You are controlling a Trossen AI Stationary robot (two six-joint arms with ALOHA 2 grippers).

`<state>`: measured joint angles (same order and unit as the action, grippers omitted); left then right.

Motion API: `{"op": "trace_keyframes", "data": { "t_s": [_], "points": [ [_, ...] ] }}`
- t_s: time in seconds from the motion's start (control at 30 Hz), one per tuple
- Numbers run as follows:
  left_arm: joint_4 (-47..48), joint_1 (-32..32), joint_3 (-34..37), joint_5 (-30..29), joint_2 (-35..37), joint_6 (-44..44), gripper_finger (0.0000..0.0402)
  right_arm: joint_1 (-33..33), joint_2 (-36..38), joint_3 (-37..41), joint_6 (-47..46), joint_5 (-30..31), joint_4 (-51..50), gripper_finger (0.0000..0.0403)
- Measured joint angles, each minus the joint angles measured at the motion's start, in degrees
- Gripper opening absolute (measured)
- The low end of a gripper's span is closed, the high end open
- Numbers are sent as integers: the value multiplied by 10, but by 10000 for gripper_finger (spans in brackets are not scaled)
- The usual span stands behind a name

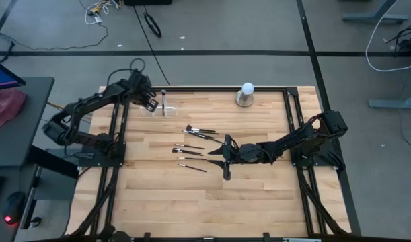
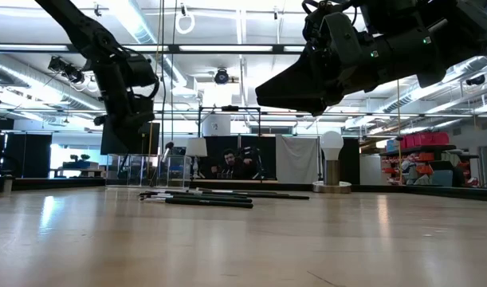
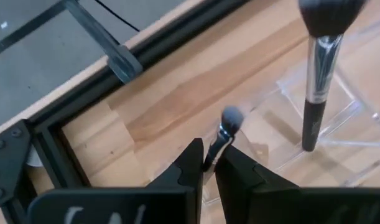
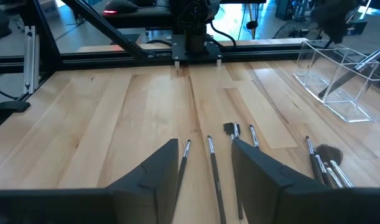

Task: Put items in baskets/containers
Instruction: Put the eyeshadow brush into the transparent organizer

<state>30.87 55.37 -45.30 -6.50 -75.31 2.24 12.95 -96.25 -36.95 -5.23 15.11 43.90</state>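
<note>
Two arms are at work at opposite ends of the job. The left gripper (image 3: 207,171) hovers over the clear plastic holder (image 3: 329,134) at the far left of the table, its jaws nearly together on the handle of a small makeup brush (image 3: 222,134) with its bristle tip pointing away from the fingers; whether the pinch is firm or just loosening cannot be told. That brush hangs above the holder's near edge, beside a larger brush (image 3: 317,68) already standing upright in a compartment, bristles up. The loose brushes (image 1: 195,146) lie scattered on the wooden table (image 1: 259,202) around its middle, well apart from the holder. The right gripper (image 4: 205,165) is poised just above them with its jaws partly open and nothing between them. The relation that matters: in the right wrist view one thin brush (image 4: 214,174) lies in the gap directly ahead, its long axis running forward along the gripper's line of sight, so the fingers straddle it across its width, with another thin brush (image 4: 183,158) close by the neighbouring finger. By my reading the right arm is far nearer these brushes than the left, and a straight descent should close across that handle, provided the neighbour is not caught too.
</note>
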Motion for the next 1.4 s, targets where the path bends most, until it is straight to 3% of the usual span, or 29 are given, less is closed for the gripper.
{"op": "trace_keyframes", "data": {
  "t_s": [0.13,0.47,0.8,1.07,1.23,1.4],
  "points": [
    [3,-1,0,25,-8,4,58,0,0,0,0,0,0,150],
    [10,-1,-4,1,-8,6,118,0,0,0,0,0,0,150],
    [170,-31,-121,2,66,-14,143,0,0,0,-1,0,0,150],
    [148,-182,-101,3,186,-60,129,0,0,0,-3,0,-10,150],
    [22,-314,5,4,245,-93,124,0,0,0,-10,0,-14,150],
    [-157,-435,133,1,259,-132,124,0,0,0,-18,0,-17,150]
  ]
}}
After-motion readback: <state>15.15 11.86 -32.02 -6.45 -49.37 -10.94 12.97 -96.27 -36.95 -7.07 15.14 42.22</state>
